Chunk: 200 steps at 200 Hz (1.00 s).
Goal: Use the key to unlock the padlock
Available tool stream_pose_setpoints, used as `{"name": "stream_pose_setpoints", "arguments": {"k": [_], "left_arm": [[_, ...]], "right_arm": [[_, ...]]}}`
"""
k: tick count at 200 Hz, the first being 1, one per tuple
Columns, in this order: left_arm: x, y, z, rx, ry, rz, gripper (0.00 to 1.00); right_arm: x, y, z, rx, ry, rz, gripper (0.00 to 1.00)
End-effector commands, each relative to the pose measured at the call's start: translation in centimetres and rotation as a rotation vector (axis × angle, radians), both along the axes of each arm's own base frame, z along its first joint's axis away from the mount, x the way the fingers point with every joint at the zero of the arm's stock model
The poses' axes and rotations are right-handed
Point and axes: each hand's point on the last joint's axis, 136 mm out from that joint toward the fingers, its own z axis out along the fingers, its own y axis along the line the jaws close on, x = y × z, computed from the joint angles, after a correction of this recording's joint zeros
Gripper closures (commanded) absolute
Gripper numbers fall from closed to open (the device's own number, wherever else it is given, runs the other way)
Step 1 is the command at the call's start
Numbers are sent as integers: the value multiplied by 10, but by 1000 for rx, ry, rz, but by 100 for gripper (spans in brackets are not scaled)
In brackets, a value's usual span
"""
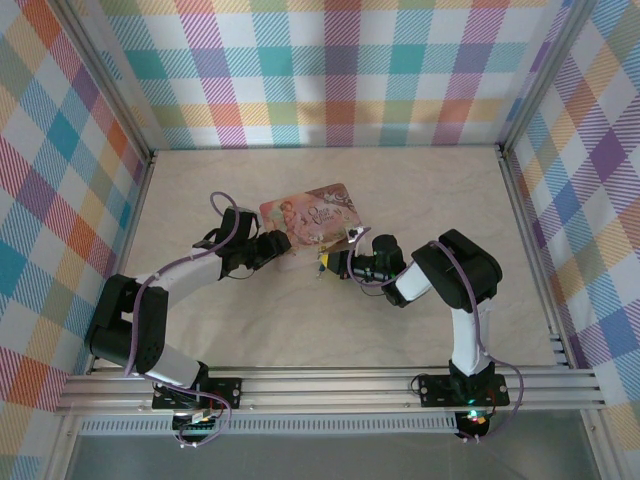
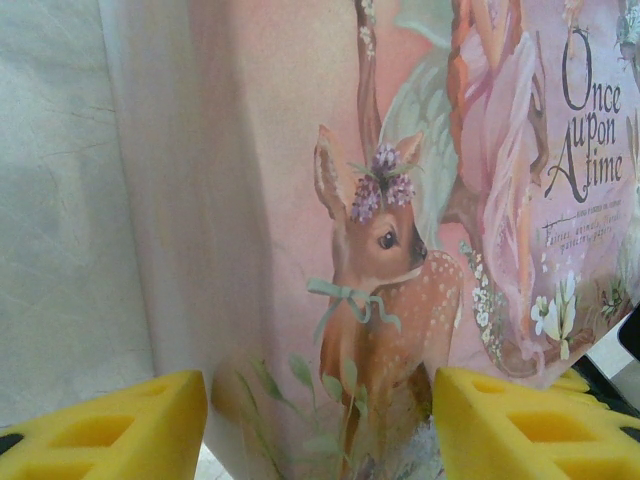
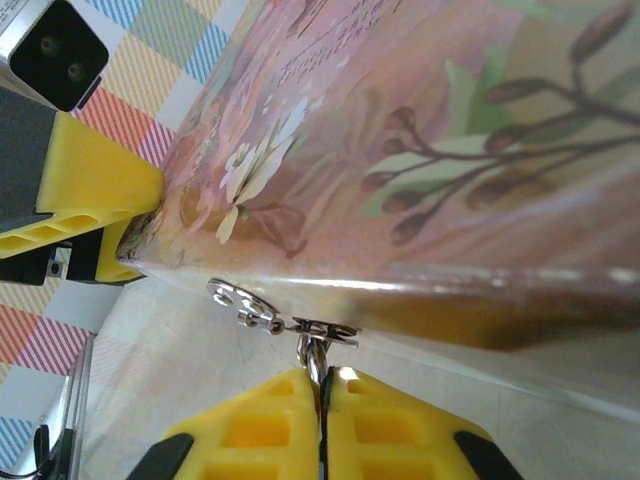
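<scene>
The pink illustrated tin (image 1: pixel 312 213) lies mid-table. My left gripper (image 1: pixel 280 243) is clamped on its near left corner; in the left wrist view the yellow fingers (image 2: pixel 110 430) stand on either side of the tin (image 2: pixel 330 200). My right gripper (image 3: pixel 322 375) is shut on the padlock's silvery shackle (image 3: pixel 317 355), which hangs through the tin's hasp (image 3: pixel 328 331) at the front edge. In the right wrist view the fingers hide the padlock's blue body. A small flat silvery piece with holes (image 3: pixel 233 296) sticks out left of the hasp. I cannot tell whether it is the key.
The left gripper's yellow finger (image 3: pixel 95 185) shows in the right wrist view, against the tin's corner. Plaid walls (image 1: pixel 330 70) enclose the table on three sides. A metal rail (image 1: pixel 330 385) runs along the near edge by the arm bases.
</scene>
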Motion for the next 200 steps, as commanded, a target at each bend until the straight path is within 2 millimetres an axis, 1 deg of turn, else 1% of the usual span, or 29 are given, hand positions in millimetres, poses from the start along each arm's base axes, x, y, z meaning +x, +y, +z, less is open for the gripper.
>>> {"name": "stream_pose_setpoints", "arguments": {"k": [1,24,48,80,103,162,200], "left_arm": [[-19,5,-18,45,84,-4,40],[-20,5,-19,48,87,-7,40],[-24,6,-22,54,95,-7,40],[-32,4,-26,69,107,-23,40],[-37,5,-32,75,120,-20,40],[-47,-2,-39,76,139,-36,40],[-52,-3,-46,80,155,-34,40]], "right_arm": [[-3,-2,-6,-11,11,7,97],[-1,-5,-5,-13,11,-14,100],[2,-11,-3,0,18,-47,100],[9,-20,4,65,31,-92,100],[12,-27,4,75,37,-121,100],[21,-33,10,114,60,-181,100],[30,-43,15,152,75,-253,100]]}}
